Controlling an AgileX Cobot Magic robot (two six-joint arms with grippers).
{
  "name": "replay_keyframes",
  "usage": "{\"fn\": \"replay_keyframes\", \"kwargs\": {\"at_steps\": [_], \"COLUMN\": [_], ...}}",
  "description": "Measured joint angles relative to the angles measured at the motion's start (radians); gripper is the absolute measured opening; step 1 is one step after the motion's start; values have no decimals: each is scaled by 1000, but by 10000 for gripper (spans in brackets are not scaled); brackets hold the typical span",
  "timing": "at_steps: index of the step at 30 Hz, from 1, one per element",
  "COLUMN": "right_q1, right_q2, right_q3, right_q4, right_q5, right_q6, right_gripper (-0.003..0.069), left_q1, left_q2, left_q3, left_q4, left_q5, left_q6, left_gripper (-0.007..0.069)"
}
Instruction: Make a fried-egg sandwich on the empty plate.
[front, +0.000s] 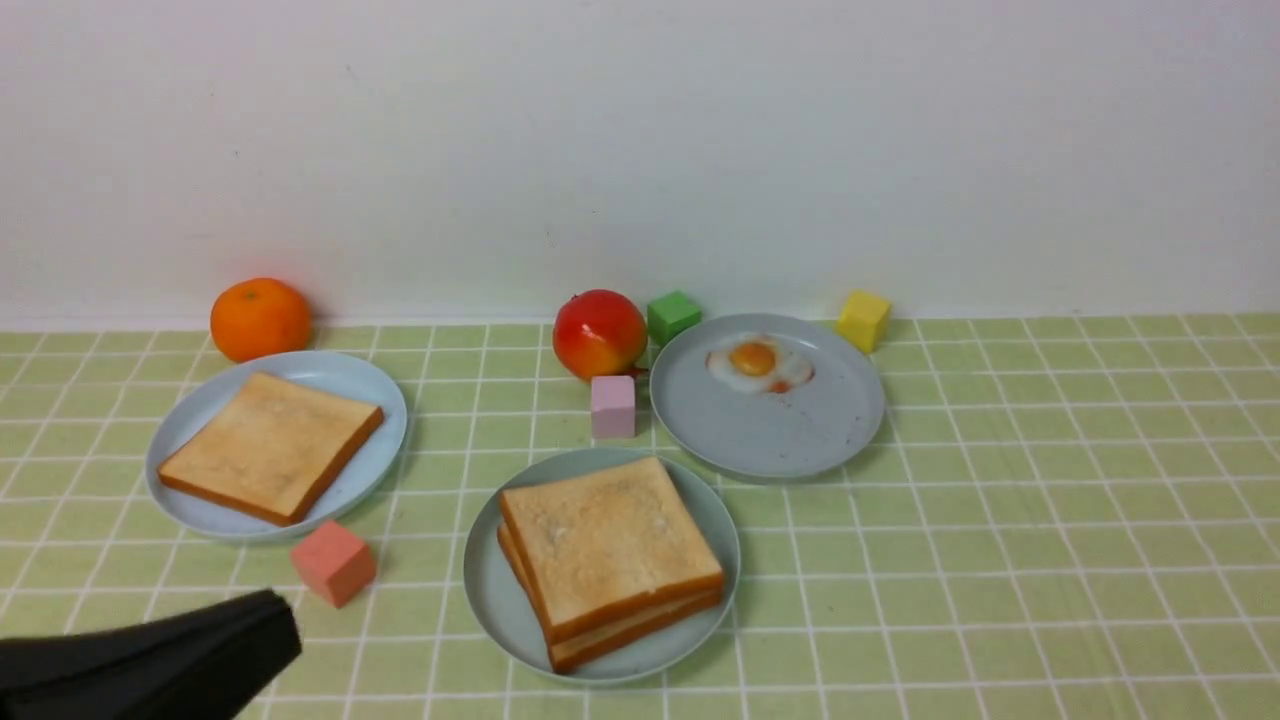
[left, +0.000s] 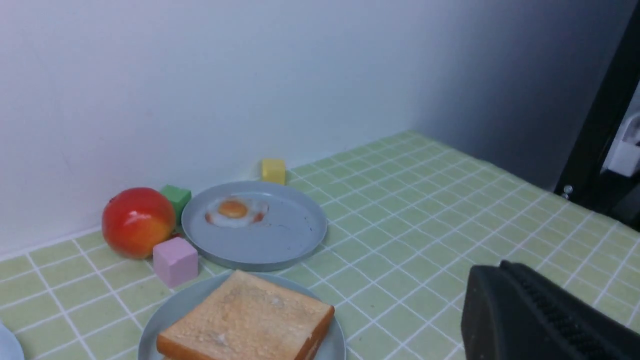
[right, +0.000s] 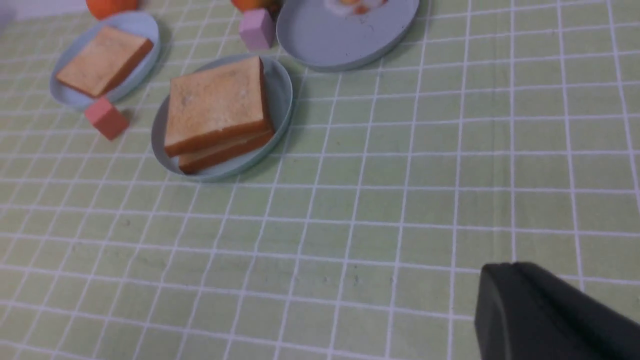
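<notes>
While both arms are raised high at the near edge of the table, well apart from the plates, you have the left gripper (front: 278, 625) shut with its jaws together and holding nothing, and the right gripper (right: 492, 295), seen only in its own wrist view, likewise closed and empty. The sandwich (front: 610, 545) sits on the grey-green plate (front: 490, 590) at the centre front: two toast slices stacked flat, the upper one slightly skewed over the lower. A thin pale strip shows between the slices along the near edge, but you cannot confirm from these views that it is egg. Note that a fried egg (front: 757, 362) lies on the far part of the blue-grey plate (front: 770, 435) behind and to the right, and a lone toast slice (front: 270, 445) rests on the other blue-grey plate (front: 200, 405) to the left. A coral cube (front: 333, 562) stands near the left gripper's tip. In my judgement the assembly step is not yet finished, as the fried egg is still on its plate. If the filling is absent, your next move calls for lifting the top slice clear without dragging the lower one, then carrying the thin, flat egg across; its low profile will demand a shallow, careful pinch.
</notes>
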Motion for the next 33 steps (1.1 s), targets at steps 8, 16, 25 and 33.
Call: {"fn": "replay_keyframes", "kwargs": {"at_steps": [8,16,25,33], "right_q1": [0,0,0,-203], "right_q2": [-44,-15,-16,-58], "right_q3": [261,530,693,694], "right_q4": [-103,-261,-517,-633], "right_q5": [-507,-1260,-1603,-1418], "right_q6": [91,107,99,336], "right_gripper": [1,4,8,-13], "left_q1": [0,0,0,0], "left_q2": [-80,-80,-80,-79], "left_q3": [103,113,113,113], "left_q4": [-4,-5,-6,-6], "left_q5": [-60,-30,-18,-11], "left_q6": [0,0,0,0], "left_gripper": [-13,-13,-13,-13]}}
